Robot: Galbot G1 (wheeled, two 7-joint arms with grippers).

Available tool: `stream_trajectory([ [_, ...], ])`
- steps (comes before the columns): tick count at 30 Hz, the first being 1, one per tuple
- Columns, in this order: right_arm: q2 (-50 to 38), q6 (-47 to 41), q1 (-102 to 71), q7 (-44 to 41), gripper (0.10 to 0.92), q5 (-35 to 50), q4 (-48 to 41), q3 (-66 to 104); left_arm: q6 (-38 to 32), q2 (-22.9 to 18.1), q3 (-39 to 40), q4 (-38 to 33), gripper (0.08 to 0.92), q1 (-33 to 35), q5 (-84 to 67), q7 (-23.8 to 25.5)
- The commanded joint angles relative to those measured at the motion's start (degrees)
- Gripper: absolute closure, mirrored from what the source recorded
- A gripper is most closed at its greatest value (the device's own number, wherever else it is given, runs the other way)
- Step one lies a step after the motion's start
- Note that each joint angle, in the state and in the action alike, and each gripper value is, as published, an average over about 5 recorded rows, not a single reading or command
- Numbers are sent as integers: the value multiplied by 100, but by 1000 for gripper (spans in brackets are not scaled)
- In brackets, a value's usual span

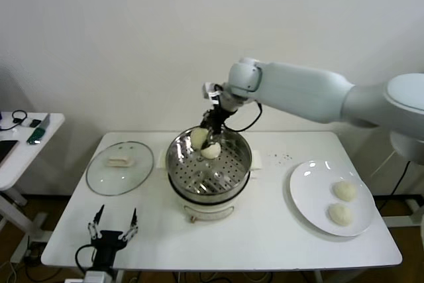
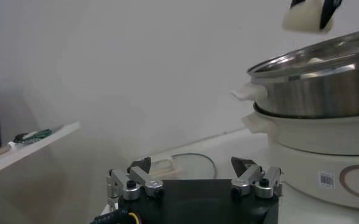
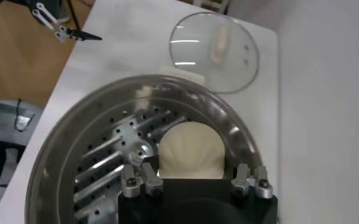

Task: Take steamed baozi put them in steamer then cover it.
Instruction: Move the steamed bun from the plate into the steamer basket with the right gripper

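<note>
My right gripper (image 1: 211, 141) hangs over the back of the steel steamer (image 1: 242, 164), shut on a cream-white baozi (image 3: 190, 149). From the left wrist that baozi (image 2: 307, 17) sits above the steamer rim (image 2: 313, 67). The head view shows one baozi (image 1: 199, 137) and a second baozi (image 1: 211, 151) at the pot's back; which of them is held I cannot tell there. Two more baozi (image 1: 344, 190) (image 1: 340, 214) lie on the white plate (image 1: 311, 183). The glass cover (image 1: 120, 168) lies flat left of the steamer. My left gripper (image 1: 114, 222) waits open at the table's front left.
A small white side table (image 1: 26, 144) with a few items stands off to the left. The wall runs close behind the table. The table's front edge lies just under the left gripper.
</note>
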Motion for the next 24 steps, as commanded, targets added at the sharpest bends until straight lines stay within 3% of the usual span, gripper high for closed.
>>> stream_trajectory([
  [1, 611, -15, -352, 74, 345, -13, -303, -154, -4, 14, -16, -5, 177, 13, -27, 0],
  [24, 713, 108, -590, -90, 344, -413, -597, -283, -20, 44, -65, 96, 177, -10, -99, 1],
])
